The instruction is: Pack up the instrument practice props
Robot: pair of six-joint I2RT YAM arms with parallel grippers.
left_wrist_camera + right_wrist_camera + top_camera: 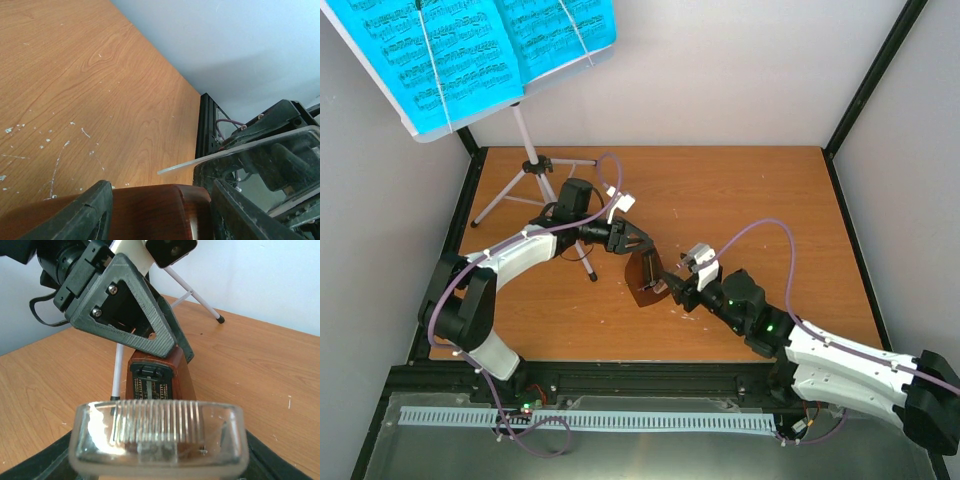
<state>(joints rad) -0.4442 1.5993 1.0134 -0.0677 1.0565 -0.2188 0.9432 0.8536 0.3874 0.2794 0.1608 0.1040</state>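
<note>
Jaws: left gripper (635, 243) clamped across metronome (160, 382) top | right gripper (672, 290) pinched on clear front cover (159, 432) | metronome's exposed face presented straight ahead of cover, near, apart; long axes judged roughly aligned

Open table (760, 190) at far right; music stand (534, 163) legs and metronome (643, 278) at centre-left.

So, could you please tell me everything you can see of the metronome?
The metronome is a brown, glossy, wood-look pyramid, upright near the middle of the table. The left hand clamps its upper body; its face shows a printed scale. The right hand holds its clear ribbed plastic cover just in front of that face.
</note>
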